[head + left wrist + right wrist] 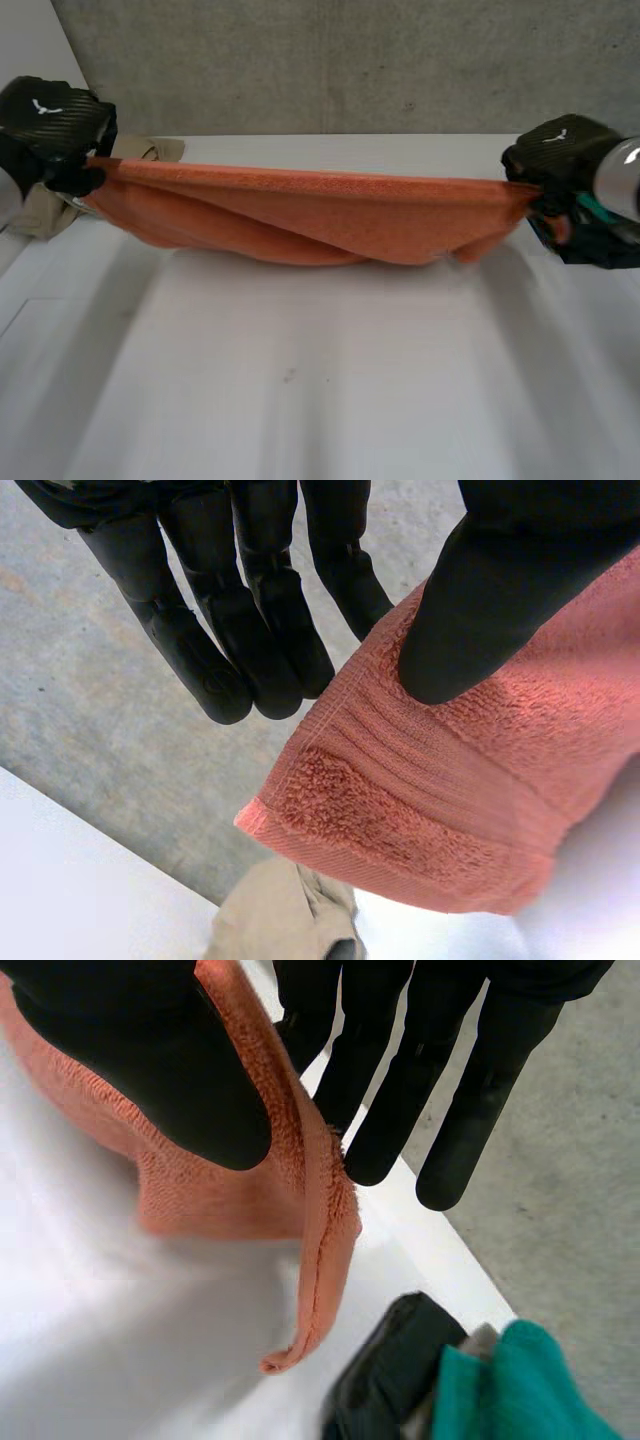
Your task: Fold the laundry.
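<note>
Left hand (235, 600) first: the thumb (480, 600) is planted on the towel (450, 780), right at a top corner. The straight fingers (180, 640) are lined up on the cloth's other side, and the one nearest the thumb meets the hem. That is a pinch, with the corner nipped between thumb and finger. The ribbed border and the corner's tip hang free just past the thumb. Beneath that corner a beige cloth (285, 915) lies crumpled on the table (80, 880), at the far left.

Over to the right hand (400, 1080), and it's the same story. The thumb sits flat on the towel's other top corner, the fingers run straight behind the edge, and the cloth is squeezed between them. From that grip the hem drops away in a loose strip toward the table. Just beside it, at the table's right edge, a teal cloth (525, 1385) sits against a dark item (395, 1370).

Now the wide look from the head view. Both hands are up off the table and well apart, the left one at the far left and the right one at the far right. The towel is stretched between them with its top edge pulled into a nearly straight line. Below that line the body of the towel twists into a long diagonal fold and sags in the middle. The lowest part hangs close over the table; whether it touches I cannot tell. Behind it all stands a grey wall (350, 60).
</note>
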Tool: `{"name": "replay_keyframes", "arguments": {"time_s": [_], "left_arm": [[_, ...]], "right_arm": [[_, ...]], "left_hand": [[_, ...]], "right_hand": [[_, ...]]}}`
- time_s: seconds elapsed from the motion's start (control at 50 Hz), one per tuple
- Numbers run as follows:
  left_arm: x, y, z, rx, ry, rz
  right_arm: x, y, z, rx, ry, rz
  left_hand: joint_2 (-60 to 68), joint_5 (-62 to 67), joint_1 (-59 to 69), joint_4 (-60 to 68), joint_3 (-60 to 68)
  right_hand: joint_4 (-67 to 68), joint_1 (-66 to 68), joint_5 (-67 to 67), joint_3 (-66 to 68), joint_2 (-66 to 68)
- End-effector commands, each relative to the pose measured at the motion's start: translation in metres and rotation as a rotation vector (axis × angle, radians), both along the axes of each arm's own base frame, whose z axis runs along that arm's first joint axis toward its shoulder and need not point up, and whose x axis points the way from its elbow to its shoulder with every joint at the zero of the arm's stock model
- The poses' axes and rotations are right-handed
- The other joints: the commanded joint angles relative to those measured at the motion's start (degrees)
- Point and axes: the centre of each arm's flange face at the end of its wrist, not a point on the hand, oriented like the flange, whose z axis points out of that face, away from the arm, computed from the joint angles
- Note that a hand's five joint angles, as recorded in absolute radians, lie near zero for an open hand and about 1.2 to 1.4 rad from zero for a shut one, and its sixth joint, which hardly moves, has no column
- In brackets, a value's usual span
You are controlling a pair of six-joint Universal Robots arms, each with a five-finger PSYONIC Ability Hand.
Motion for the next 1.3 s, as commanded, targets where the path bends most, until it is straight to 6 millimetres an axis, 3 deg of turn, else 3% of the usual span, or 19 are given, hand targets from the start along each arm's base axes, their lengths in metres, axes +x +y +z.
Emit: {"name": "replay_keyframes", "arguments": {"time_s": [0.02, 0.14, 0.2, 0.26, 0.32, 0.34, 0.4, 0.42, 0.48, 0.56, 0.62, 0.7, 0.78, 0.88, 0.94, 0.96, 1.1, 1.2, 1.3], "left_arm": [[0.000, 0.018, 0.001, 0.166, -0.042, -0.014], [-0.007, -0.025, -0.048, 0.307, -0.122, 0.004], [-0.014, -0.054, -0.065, 0.297, -0.157, 0.028], [-0.026, -0.076, -0.064, 0.225, -0.168, 0.033], [-0.041, -0.104, -0.030, 0.020, -0.131, 0.040], [-0.046, -0.113, 0.001, -0.121, -0.086, 0.046], [-0.050, -0.121, 0.050, -0.332, 0.012, 0.055], [-0.050, -0.123, 0.081, -0.470, 0.094, 0.065], [-0.043, -0.121, 0.131, -0.692, 0.272, 0.088], [-0.040, -0.116, 0.150, -0.798, 0.382, 0.085], [-0.040, -0.118, 0.139, -0.745, 0.369, 0.080], [-0.034, -0.125, 0.107, -0.623, 0.333, 0.103], [-0.025, -0.133, 0.065, -0.491, 0.289, 0.138], [-0.019, -0.135, -0.005, -0.294, 0.224, 0.155], [-0.021, -0.131, -0.035, -0.211, 0.193, 0.144], [-0.022, -0.128, -0.054, -0.158, 0.166, 0.134], [-0.021, -0.110, -0.124, 0.019, 0.004, 0.104], [-0.012, -0.095, -0.143, 0.111, -0.094, 0.106], [-0.001, -0.060, -0.139, 0.233, -0.196, 0.101]], "right_arm": [[-0.002, 0.039, 0.001, 0.111, 0.171, 0.082], [0.010, 0.025, -0.044, 0.210, 0.220, 0.097], [0.015, -0.001, -0.066, 0.180, 0.241, 0.070], [0.019, -0.027, -0.068, 0.082, 0.240, 0.020], [0.028, -0.066, -0.048, -0.140, 0.193, -0.062], [0.031, -0.084, -0.025, -0.289, 0.134, -0.113], [0.032, -0.102, 0.017, -0.498, 0.019, -0.173], [0.034, -0.108, 0.045, -0.631, -0.080, -0.196], [0.034, -0.107, 0.094, -0.830, -0.284, -0.202], [0.031, -0.100, 0.120, -0.928, -0.416, -0.174], [0.033, -0.099, 0.116, -0.913, -0.410, -0.159], [0.036, -0.103, 0.093, -0.840, -0.379, -0.129], [0.039, -0.110, 0.056, -0.732, -0.337, -0.104], [0.035, -0.114, -0.008, -0.534, -0.271, -0.066], [0.035, -0.111, -0.038, -0.437, -0.246, -0.037], [0.035, -0.108, -0.059, -0.372, -0.229, -0.021], [0.023, -0.096, -0.139, -0.146, -0.115, -0.015], [0.007, -0.087, -0.154, -0.052, -0.027, -0.039], [-0.010, -0.061, -0.132, 0.070, 0.020, -0.059]], "left_hand": [[11.39, 13.37, 13.16, 11.30, 11.88], [11.39, 13.37, 13.16, 11.30, 11.88], [11.39, 13.37, 13.16, 11.30, 11.88], [11.39, 13.37, 13.16, 11.30, 11.88], [11.39, 13.37, 13.16, 11.30, 11.88], [11.39, 13.37, 13.16, 11.30, 11.88], [11.39, 13.37, 13.16, 11.30, 11.88], [11.39, 13.37, 13.16, 11.30, 11.88], [11.39, 13.37, 13.16, 11.30, 11.88], [11.39, 13.37, 13.16, 11.30, 11.88], [11.39, 13.37, 13.16, 11.30, 11.88], [11.39, 13.37, 13.16, 11.30, 11.88], [11.39, 13.37, 13.16, 11.30, 11.88], [11.39, 13.37, 13.16, 11.30, 11.88], [11.39, 13.37, 13.16, 11.30, 11.88], [11.39, 13.37, 13.16, 11.30, 11.88], [11.39, 13.37, 13.16, 11.30, 11.88], [11.39, 13.37, 13.16, 11.30, 11.88], [11.39, 13.37, 13.16, 11.30, 11.88]], "right_hand": [[11.51, 15.68, 11.65, 11.91, 12.74], [11.51, 15.68, 11.65, 11.91, 12.74], [11.51, 15.68, 11.65, 11.91, 12.74], [11.51, 15.68, 11.65, 11.91, 12.74], [11.51, 15.68, 11.65, 11.91, 12.74], [11.51, 15.68, 11.65, 11.91, 12.74], [11.51, 15.68, 11.65, 11.91, 12.74], [11.51, 15.68, 11.65, 11.91, 12.74], [11.51, 15.68, 11.65, 11.91, 12.74], [11.51, 15.68, 11.65, 11.91, 12.74], [11.51, 15.68, 11.65, 11.91, 12.74], [11.51, 15.68, 11.65, 11.91, 12.74], [11.51, 15.68, 11.65, 11.91, 12.74], [11.51, 15.68, 11.65, 11.91, 12.74], [11.51, 15.68, 11.65, 11.91, 12.74], [11.51, 15.68, 11.65, 11.91, 12.74], [11.51, 15.68, 11.65, 11.91, 12.74], [11.51, 15.68, 11.65, 11.91, 12.74], [11.51, 15.68, 11.65, 11.91, 12.74]]}}
